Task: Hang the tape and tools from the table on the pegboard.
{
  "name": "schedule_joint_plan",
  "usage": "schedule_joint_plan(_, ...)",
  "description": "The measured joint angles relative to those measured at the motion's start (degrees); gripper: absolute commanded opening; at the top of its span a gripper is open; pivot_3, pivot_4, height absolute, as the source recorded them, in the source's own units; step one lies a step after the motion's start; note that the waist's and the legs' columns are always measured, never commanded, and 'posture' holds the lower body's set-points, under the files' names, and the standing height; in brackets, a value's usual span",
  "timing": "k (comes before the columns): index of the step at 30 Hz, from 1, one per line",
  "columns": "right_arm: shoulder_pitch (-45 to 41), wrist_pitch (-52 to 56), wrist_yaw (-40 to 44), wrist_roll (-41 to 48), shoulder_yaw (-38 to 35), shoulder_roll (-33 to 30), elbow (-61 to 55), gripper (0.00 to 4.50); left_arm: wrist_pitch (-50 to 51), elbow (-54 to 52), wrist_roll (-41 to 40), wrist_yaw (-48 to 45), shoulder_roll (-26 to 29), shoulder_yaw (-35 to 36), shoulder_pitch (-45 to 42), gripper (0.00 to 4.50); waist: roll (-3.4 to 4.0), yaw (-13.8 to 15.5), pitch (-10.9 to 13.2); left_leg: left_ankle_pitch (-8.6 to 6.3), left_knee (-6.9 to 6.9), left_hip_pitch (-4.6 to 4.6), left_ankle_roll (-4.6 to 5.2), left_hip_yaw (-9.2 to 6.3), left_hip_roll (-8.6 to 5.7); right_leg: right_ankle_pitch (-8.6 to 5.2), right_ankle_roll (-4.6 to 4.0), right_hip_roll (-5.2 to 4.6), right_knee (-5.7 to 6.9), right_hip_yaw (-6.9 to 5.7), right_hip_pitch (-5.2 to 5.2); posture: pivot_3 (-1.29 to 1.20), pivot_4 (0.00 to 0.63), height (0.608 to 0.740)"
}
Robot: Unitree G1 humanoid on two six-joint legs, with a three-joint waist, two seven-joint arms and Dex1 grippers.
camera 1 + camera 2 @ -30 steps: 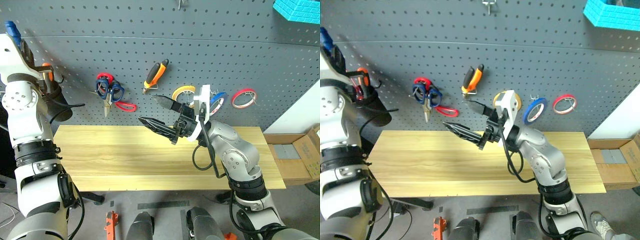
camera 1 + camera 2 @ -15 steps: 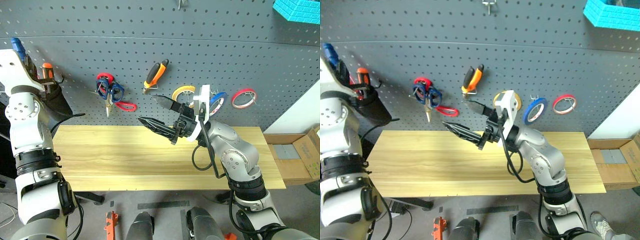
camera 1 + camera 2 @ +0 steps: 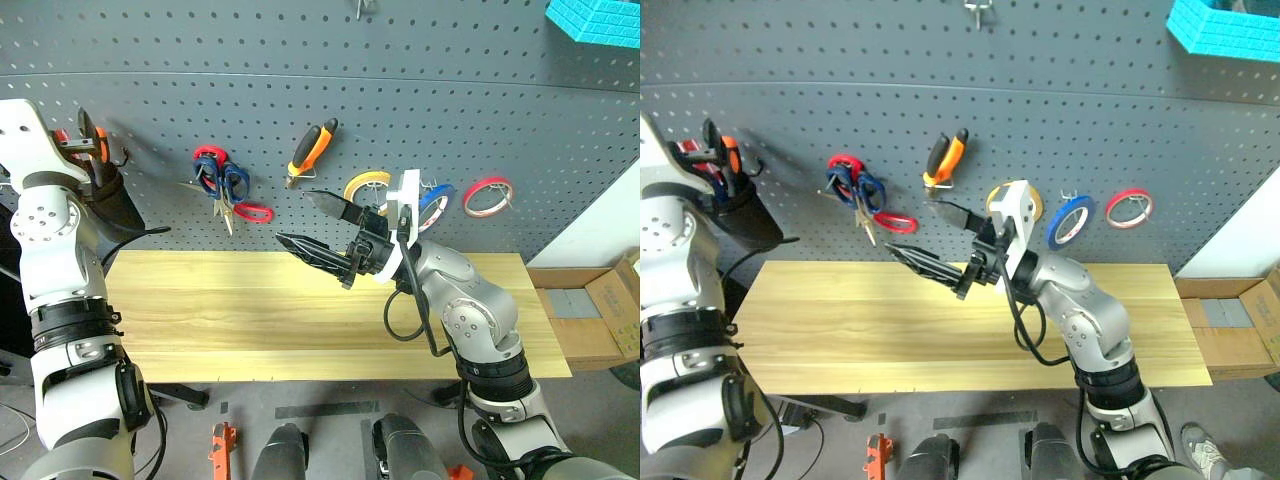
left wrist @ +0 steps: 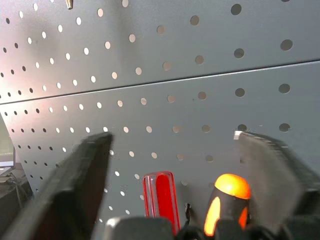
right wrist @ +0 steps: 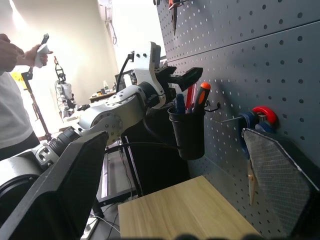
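My left gripper (image 3: 85,150) stands open at the pegboard (image 3: 480,110), right over a black cup (image 3: 110,205) hung there. The slim blue-handled screwdriver (image 5: 179,102) stands in that cup (image 5: 187,132) beside a red handle (image 4: 158,197) and an orange one (image 4: 227,200). The orange-and-black pliers (image 3: 312,148), the dark blue scissors (image 3: 222,182) and the blue tape (image 3: 437,207) hang on hooks. My right gripper (image 3: 297,218) hovers open and empty above the table (image 3: 230,310).
Red-handled scissors (image 3: 250,212), a yellow tape roll (image 3: 365,183) and a red tape roll (image 3: 487,195) also hang on the board. A cyan box (image 3: 595,20) sits at the upper right. A cardboard box (image 3: 600,315) lies right of the table. A person's hand (image 5: 12,52) holds a controller.
My left gripper has opened and let go of the blue screwdriver, which has dropped from above the cup into it. The hanging scissors have swung slightly. The right arm has not moved.
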Motion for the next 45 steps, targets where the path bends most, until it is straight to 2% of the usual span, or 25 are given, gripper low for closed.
schedule_joint_plan(8,0.22,-1.95,1.45,-2.26,1.08,-2.03,0.00,4.50,0.51,-5.43,-3.70,-0.24,-3.36,0.86,0.05,4.48,0.00,0.09,0.00,0.00,0.00,-0.01,0.00,-0.01,0.00,0.00,0.00,-0.01,-0.01,0.00,0.00,0.10,0.163,0.740)
schedule_joint_plan(14,2.79,-3.46,2.75,-3.61,1.70,-4.52,-0.86,4.50,5.00,-18.87,-5.46,0.38,-6.73,0.70,2.95,4.48,0.00,0.13,0.00,0.00,0.00,0.00,0.00,0.01,0.01,0.00,0.00,-0.01,-0.01,0.07,0.01,0.11,0.160,0.740)
schedule_joint_plan(21,6.80,-4.24,-1.38,-5.84,-0.27,-6.00,-3.57,4.50,12.43,-33.87,-6.89,0.24,-15.19,-5.75,10.86,4.48,-0.02,1.09,-0.02,0.00,0.04,0.06,0.00,0.03,0.00,0.00,0.00,0.00,-0.01,0.10,0.12,0.10,0.146,0.740)
schedule_joint_plan(25,11.31,-5.28,-4.83,-8.38,-2.13,-7.67,-5.45,4.50,13.55,-38.34,-7.58,-1.07,-20.69,-11.29,14.59,4.48,-0.02,1.72,-0.08,0.00,0.04,0.07,-0.01,0.16,0.00,0.00,0.00,0.00,-0.02,0.09,0.14,0.09,0.138,0.740)
schedule_joint_plan(28,15.41,-6.13,-7.83,-10.55,-3.26,-8.12,-6.84,4.50,13.67,-38.15,-7.76,-3.27,-23.28,-14.70,17.18,4.48,0.01,1.68,-0.16,0.00,0.04,0.12,0.00,0.25,0.00,0.00,0.00,0.01,-0.03,0.13,0.20,0.06,0.130,0.740)
schedule_joint_plan(31,17.99,-8.39,-12.30,-16.33,-3.75,-9.05,-6.49,4.50,13.61,-35.84,-7.83,-6.39,-24.82,-17.78,18.96,4.48,0.11,1.49,-0.29,0.01,0.04,0.31,0.02,0.37,0.00,0.00,0.00,0.05,-0.05,0.17,0.41,0.03,0.125,0.740)
schedule_joint_plan(34,18.95,-10.37,-17.24,-22.25,-3.81,-9.10,-4.39,4.50,13.61,-32.42,-7.64,-8.56,-25.82,-19.68,20.95,4.48,0.34,1.34,-0.46,-0.12,-0.08,1.02,0.25,0.40,0.08,0.00,0.00,0.15,-0.29,0.16,1.12,0.02,0.121,0.740)
schedule_joint_plan(37,20.35,-10.69,-21.56,-25.99,-4.11,-8.41,-2.33,4.50,14.10,-28.68,-7.48,-8.67,-26.99,-20.00,23.70,4.48,0.66,1.21,-0.86,-0.13,-0.08,1.16,0.26,0.37,0.07,0.00,0.00,0.16,-0.41,0.16,1.34,0.01,0.120,0.740)
schedule_joint_plan(45,20.94,-10.68,-26.07,-28.26,-5.03,-5.68,-0.62,4.50,20.63,-22.87,-4.31,-2.53,-27.01,-17.92,26.28,4.48,0.71,0.85,-1.22,-0.15,-0.20,1.78,0.30,0.29,0.07,0.00,0.01,0.17,-0.70,0.10,2.06,0.02,0.113,0.740)
